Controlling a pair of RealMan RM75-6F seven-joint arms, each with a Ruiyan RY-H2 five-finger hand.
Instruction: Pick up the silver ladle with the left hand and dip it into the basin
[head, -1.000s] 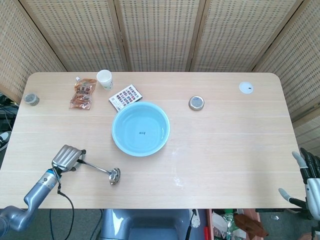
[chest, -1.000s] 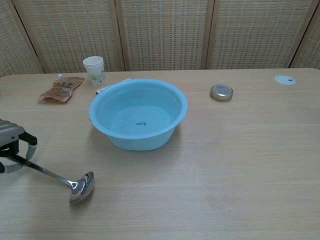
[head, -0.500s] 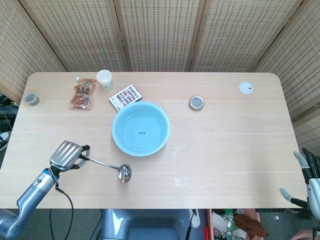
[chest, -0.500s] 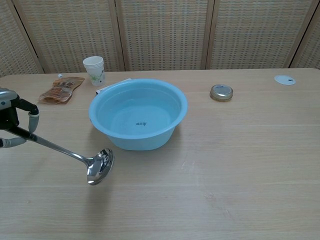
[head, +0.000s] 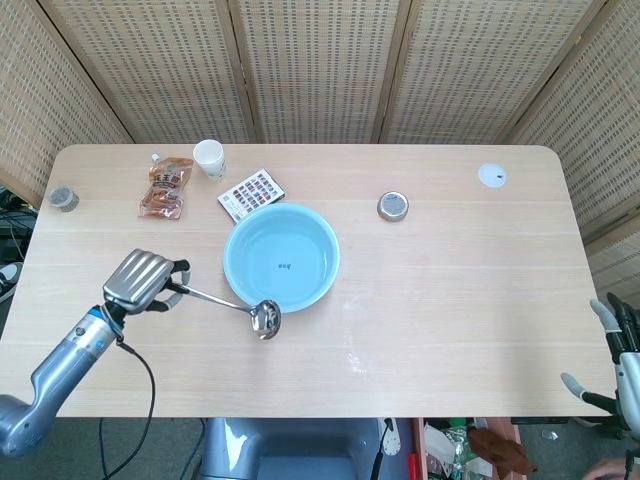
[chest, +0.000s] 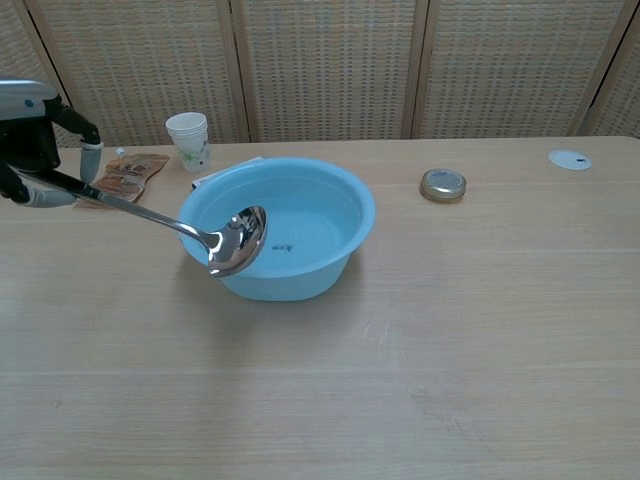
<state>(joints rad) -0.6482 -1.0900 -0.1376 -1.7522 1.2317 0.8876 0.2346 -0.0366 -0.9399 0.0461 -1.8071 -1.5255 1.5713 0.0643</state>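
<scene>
To the right of the left hand (head: 140, 282), on the pale wooden table (head: 450, 300), sits the round light-blue plastic basin (head: 281, 257). The hand is clamped on the handle of the silver metal ladle (chest: 236, 240), which is lifted, its bowl at the near rim and not yet dipped. Beyond the hand stand a white paper cup (head: 209, 158) and a brown snack packet (head: 166, 186), neither barring the way. The right hand (head: 622, 345) waits with fingers apart, holding nothing.
</scene>
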